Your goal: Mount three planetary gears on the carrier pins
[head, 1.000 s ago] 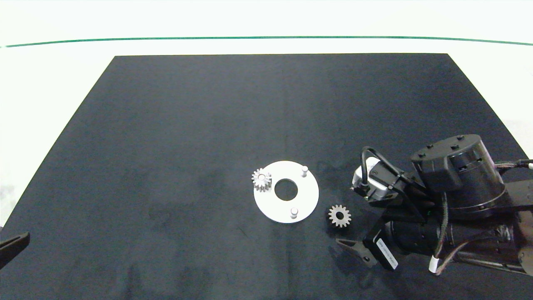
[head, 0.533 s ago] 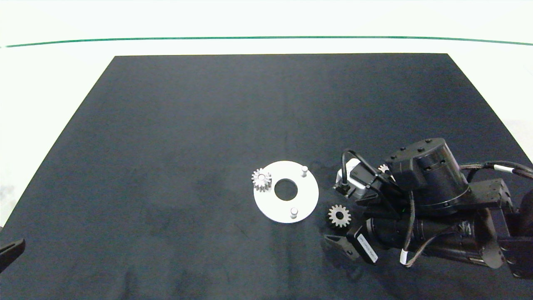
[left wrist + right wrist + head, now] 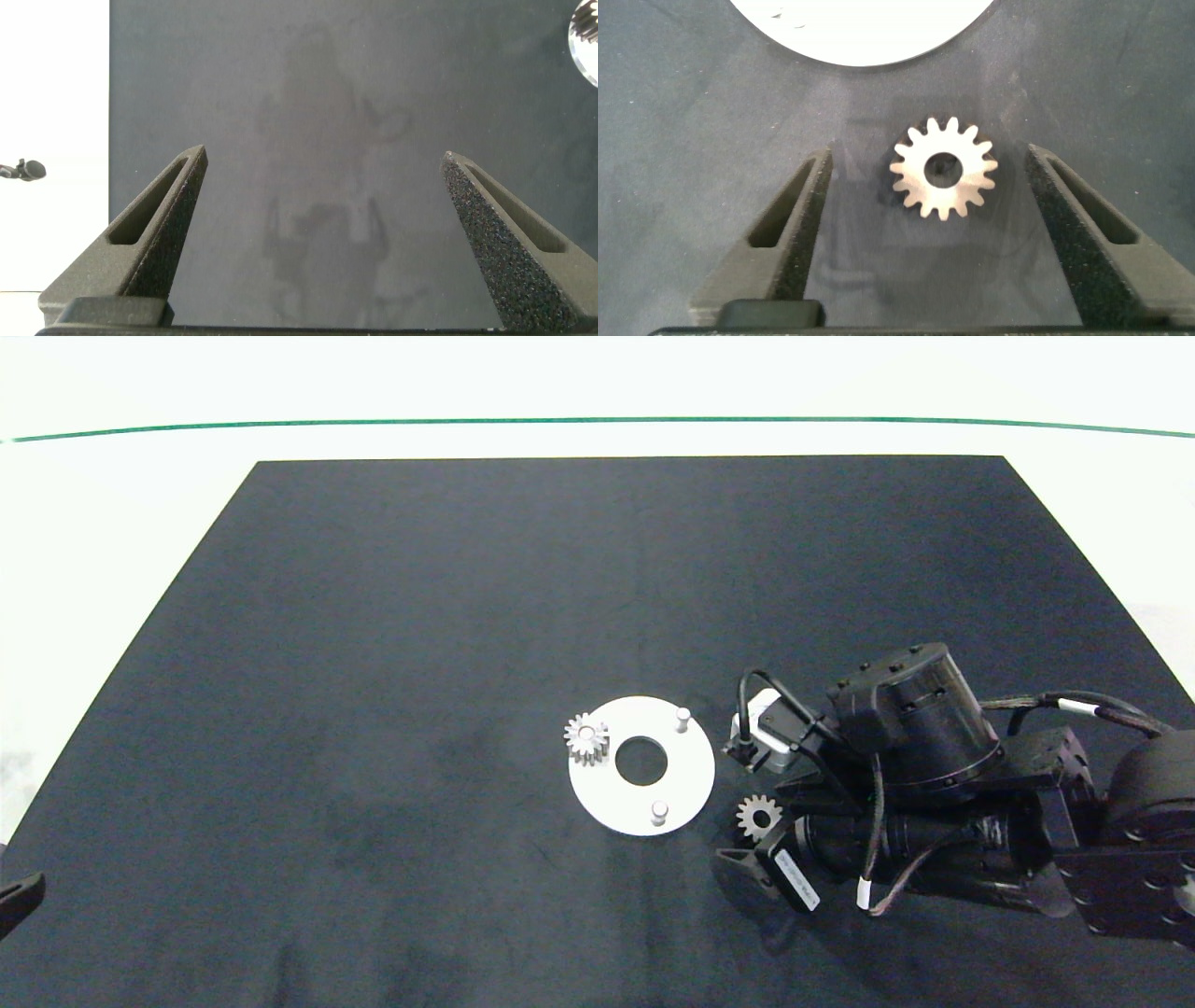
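Dark mat (image 3: 467, 616) over a white counter (image 3: 112, 523), green line along the top. White disc (image 3: 616, 798) just below centre, one gear (image 3: 585, 738) already on its left pin, two other pins (image 3: 682, 718) bare. Loose gear (image 3: 944, 169) flat on the mat right of the disc, sitting between the wide-open fingers (image 3: 799, 224) of the right tool (image 3: 938, 229), not touched. Left tool (image 3: 322, 238) parked at the lower left edge, spread wide, holding nothing.
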`<act>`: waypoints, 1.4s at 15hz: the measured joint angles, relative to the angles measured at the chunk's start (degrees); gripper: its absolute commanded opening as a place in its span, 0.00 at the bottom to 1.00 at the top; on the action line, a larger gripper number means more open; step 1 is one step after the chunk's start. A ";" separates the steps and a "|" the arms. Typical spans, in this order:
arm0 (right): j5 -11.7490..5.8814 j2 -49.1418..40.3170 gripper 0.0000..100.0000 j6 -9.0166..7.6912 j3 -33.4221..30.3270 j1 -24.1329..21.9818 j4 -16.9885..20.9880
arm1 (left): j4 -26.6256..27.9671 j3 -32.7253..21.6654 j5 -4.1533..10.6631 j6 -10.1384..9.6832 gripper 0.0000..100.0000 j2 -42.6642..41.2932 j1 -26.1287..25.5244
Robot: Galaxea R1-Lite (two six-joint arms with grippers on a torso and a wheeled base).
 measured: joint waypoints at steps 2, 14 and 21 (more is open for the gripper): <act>0.00 0.44 0.74 0.00 -0.35 -0.09 0.00 | 0.00 0.02 0.00 -0.05 1.00 -0.15 0.02; 0.00 1.43 0.50 0.00 -0.80 -0.39 0.30 | -0.04 0.96 -2.21 -0.05 1.00 -1.28 0.89; 0.00 1.40 0.35 -0.02 -0.68 -0.41 0.35 | -0.04 0.89 -2.35 -0.02 1.00 -1.52 1.19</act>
